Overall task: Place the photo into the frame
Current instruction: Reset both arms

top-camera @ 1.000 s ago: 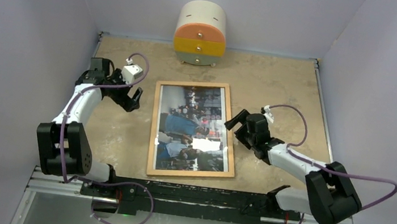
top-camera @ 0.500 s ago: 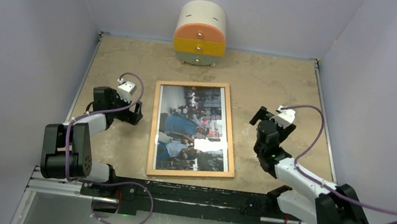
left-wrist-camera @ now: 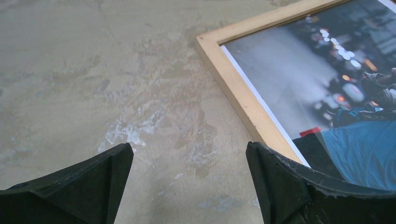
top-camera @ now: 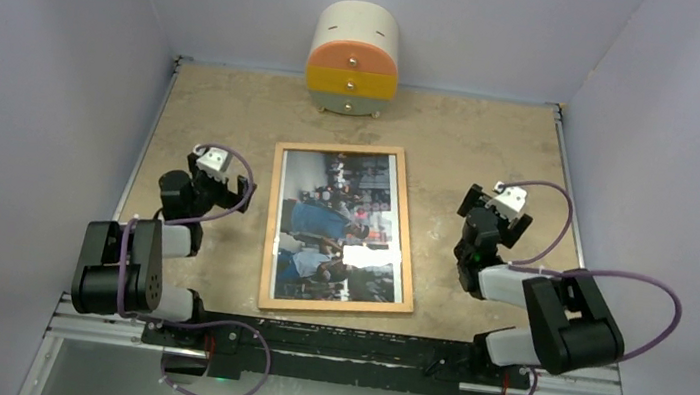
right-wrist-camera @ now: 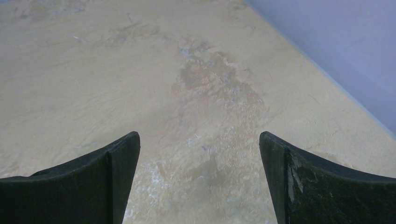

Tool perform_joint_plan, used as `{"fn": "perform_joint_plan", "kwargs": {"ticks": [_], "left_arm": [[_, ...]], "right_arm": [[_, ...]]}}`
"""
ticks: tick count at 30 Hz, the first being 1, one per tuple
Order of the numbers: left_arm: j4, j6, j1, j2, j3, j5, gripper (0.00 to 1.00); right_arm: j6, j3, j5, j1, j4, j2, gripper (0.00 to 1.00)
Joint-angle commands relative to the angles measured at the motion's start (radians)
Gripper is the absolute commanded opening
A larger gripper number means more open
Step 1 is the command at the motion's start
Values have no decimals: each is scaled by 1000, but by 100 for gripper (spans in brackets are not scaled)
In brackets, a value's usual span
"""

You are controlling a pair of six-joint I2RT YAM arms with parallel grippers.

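My left gripper (left-wrist-camera: 189,161) is spread wide with nothing between its fingers, only bare table (left-wrist-camera: 116,93) showing in the gap. Just past its right finger I see a corner and one long border of the frame (left-wrist-camera: 231,84). From the overhead camera this gripper sits beside the frame's left side, near it but not on it. My right gripper (right-wrist-camera: 200,149) is spread just as wide and holds nothing. It looks down on mottled tabletop, with the pale wall (right-wrist-camera: 336,46) rising along the table's right edge. From above it sits off the frame's right side, further from it than the left gripper is. The frame lies flat in the middle of the table, long sides running away from me. The photo (top-camera: 342,227) lies inside it, filling it from border to border, with a thin white margin along the wood and a bright patch of glare low on the print. I cannot tell whether a pane covers it. At the far edge stands the round cabinet (top-camera: 354,60), well apart from the frame, its drawers pushed in so I cannot see their contents.
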Motion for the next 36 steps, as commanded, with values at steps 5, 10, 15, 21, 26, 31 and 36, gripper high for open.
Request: {"fn": "perform_joint_plan", "kwargs": {"ticks": [5, 10, 15, 21, 26, 31, 36], "left_arm": [[218, 116, -45, -2, -25, -78, 100], [367, 16, -75, 112, -10, -97, 100], [408, 92, -193, 194, -18, -296, 100], [519, 61, -213, 223, -51, -399, 100], [407, 68, -213, 207, -6, -385, 100], [406, 66, -213, 210, -5, -385, 100], [420, 64, -213, 216, -6, -386, 100]], "right_arm": [[-35, 8, -68, -84, 266, 125, 99], [-57, -6, -120, -94, 333, 166, 99], [-110, -15, -192, -97, 378, 181, 99], [-106, 11, -250, -113, 344, 191, 99], [-161, -92, -499, -182, 552, 233, 99], [-111, -10, -606, -217, 320, 210, 99], [-113, -17, -607, -220, 338, 210, 99]]}}
